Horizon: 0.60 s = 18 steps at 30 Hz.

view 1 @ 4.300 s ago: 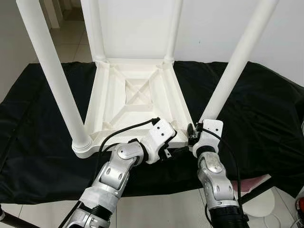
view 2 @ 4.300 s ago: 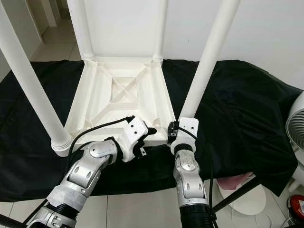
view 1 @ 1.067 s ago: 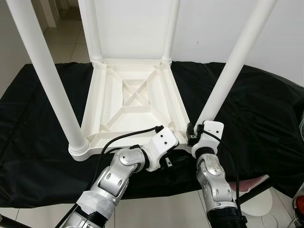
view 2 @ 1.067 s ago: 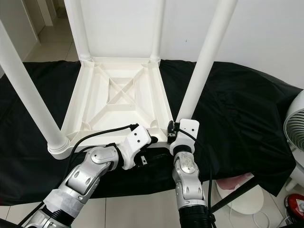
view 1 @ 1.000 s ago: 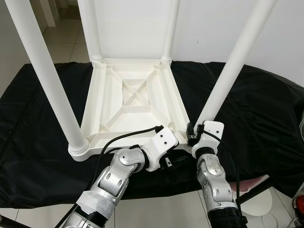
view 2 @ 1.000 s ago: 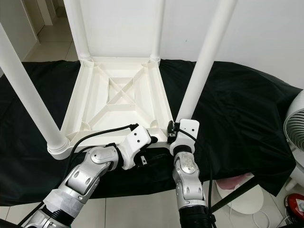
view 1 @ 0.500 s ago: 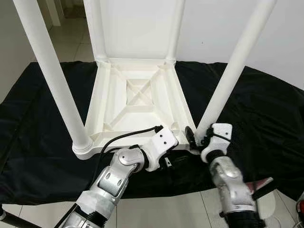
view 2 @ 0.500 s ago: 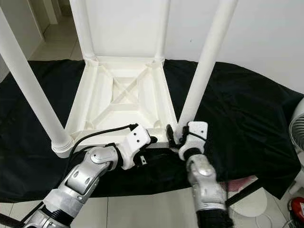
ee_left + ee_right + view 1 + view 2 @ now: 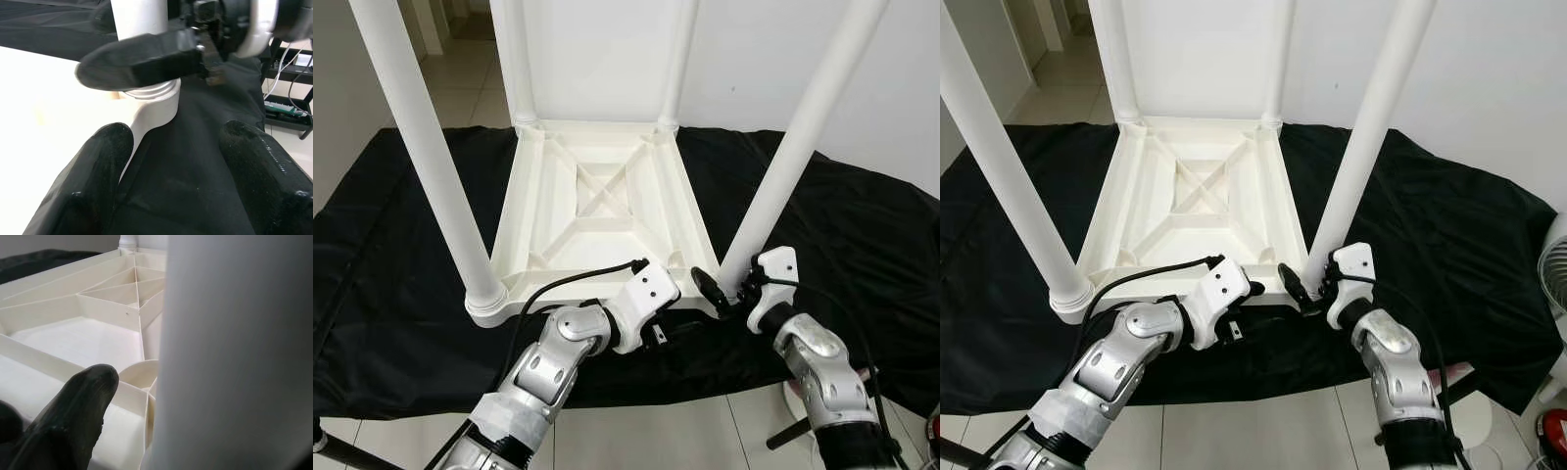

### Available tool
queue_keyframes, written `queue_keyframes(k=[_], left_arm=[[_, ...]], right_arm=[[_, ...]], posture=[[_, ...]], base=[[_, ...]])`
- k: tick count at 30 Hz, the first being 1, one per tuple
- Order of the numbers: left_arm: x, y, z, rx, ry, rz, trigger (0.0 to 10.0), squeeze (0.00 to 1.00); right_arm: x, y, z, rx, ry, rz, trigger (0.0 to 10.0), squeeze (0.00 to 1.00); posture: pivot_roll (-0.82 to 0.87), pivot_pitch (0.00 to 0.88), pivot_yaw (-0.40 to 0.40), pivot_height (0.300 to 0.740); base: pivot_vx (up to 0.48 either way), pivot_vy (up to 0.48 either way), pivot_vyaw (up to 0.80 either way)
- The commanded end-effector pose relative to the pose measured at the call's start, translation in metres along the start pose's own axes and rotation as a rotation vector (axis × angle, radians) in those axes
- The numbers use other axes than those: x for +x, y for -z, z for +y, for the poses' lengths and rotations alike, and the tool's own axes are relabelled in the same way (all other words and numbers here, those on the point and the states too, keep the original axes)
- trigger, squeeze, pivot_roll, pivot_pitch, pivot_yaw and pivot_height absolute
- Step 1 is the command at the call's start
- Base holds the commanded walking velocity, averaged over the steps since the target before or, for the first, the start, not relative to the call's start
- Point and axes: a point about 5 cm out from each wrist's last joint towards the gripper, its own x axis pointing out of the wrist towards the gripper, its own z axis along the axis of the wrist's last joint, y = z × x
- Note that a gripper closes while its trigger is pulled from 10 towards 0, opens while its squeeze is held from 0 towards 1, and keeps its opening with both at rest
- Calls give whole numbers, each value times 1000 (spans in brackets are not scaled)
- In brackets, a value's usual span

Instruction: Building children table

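With all four legs seated, the upturned children's table (image 9: 597, 211) lies mid-surface on black cloth (image 9: 862, 225); right gripper (image 9: 729, 290), fingers parted, flanks the 5 o'clock leg (image 9: 783, 166); left gripper (image 9: 171, 147) open beside; flipping upright likely remains.

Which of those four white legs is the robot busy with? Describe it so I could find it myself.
Start at the upside-down white table lying on the black cloth. Go to its near corner on the robot's right side: the leg rising there is the one. Unlike the other three, it has the right gripper at its base, black fingers reaching round the foot.
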Motion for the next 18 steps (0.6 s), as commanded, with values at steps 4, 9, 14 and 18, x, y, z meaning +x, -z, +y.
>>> queue_keyframes(k=[4,9,14,18], left_arm=[[-1,-3,1,2,-12,-1,10000,0],[-2,-2,2,0,-19,1,10000,0],[-3,-2,2,-2,-22,3,10000,0],[-2,-3,3,-2,-18,1,10000,0]], right_arm=[[7,8,-3,-35,-41,66,0,0],[5,14,-4,-26,-56,98,0,0],[1,20,-5,-22,-57,120,0,0],[1,22,-5,-15,-52,116,863,0]], posture=[[38,41,-31,740],[42,46,-31,740],[37,51,-28,740],[34,51,-26,740]], base=[[0,0,0],[0,0,0],[0,0,0],[0,0,0]])
